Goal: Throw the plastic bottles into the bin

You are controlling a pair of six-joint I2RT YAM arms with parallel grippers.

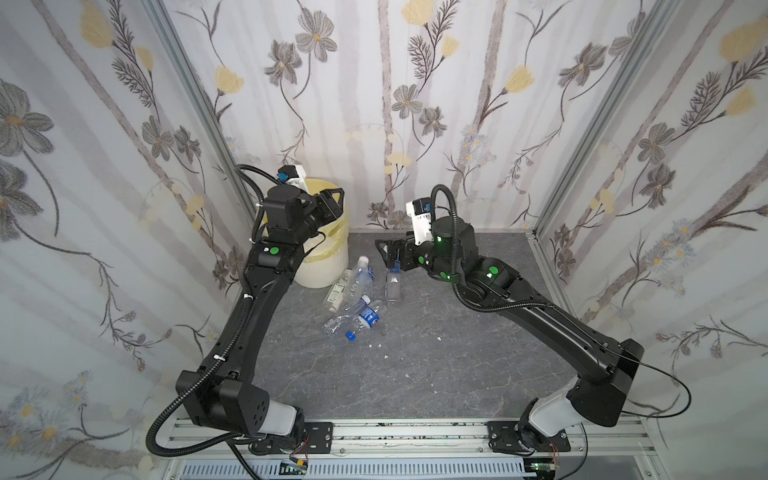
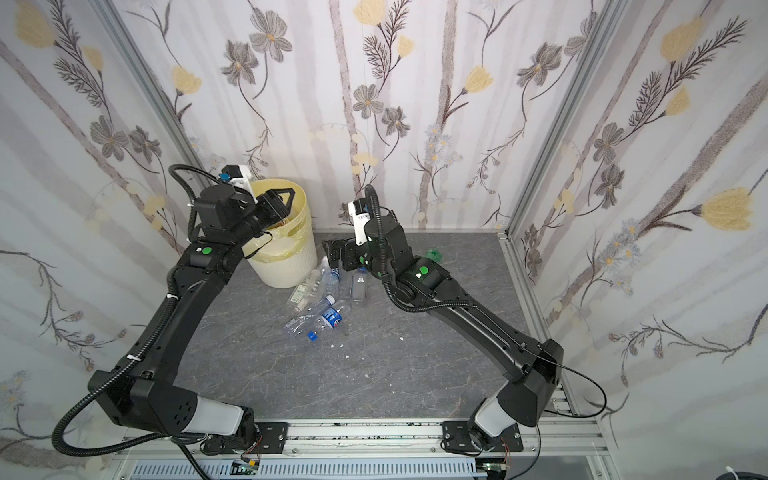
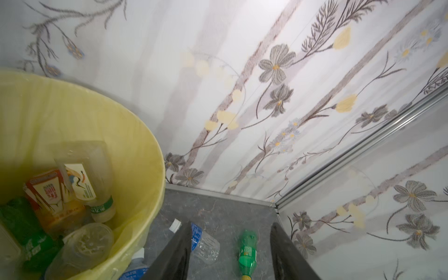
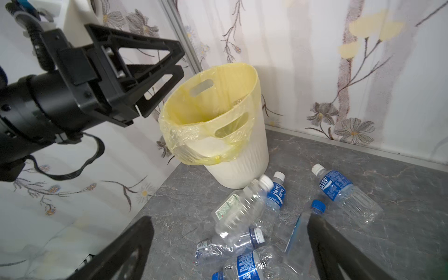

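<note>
Flowered wallpaper closes three sides of the cell, and a grey marbled bench (image 1: 415,374) makes its floor. Both black arms reach from the front rail toward the far left corner, where the bin (image 1: 324,270) stands on the bench, yellow liner folded over its rim. The left claw (image 4: 180,61) hangs over the bin's mouth, jaws partly apart with nothing between them, so that arm's drop looks done. The right claw (image 1: 386,254) hovers low above the heap, jaws wide and clamping nothing. About six plastic bottles (image 1: 353,299), mostly clear with blue labels, lie heaped on the bench just beside the bin's foot. A clear bottle with a blue cap (image 4: 300,235) lies just beside one right finger; touching or not, I cannot tell. A green bottle (image 2: 434,253) lies apart near the back wall. Inside the bin lie a red-orange labelled bottle (image 3: 51,194), a dark green bottle (image 3: 19,218) and some clear ones. White flecks (image 1: 376,345) dot the bench.

The step in hand seems to be the right arm's next pick. It calls for lowering the wide jaws across one bottle's body, closing, then lifting well above the tall rim once the left arm clears the bin's mouth.
</note>
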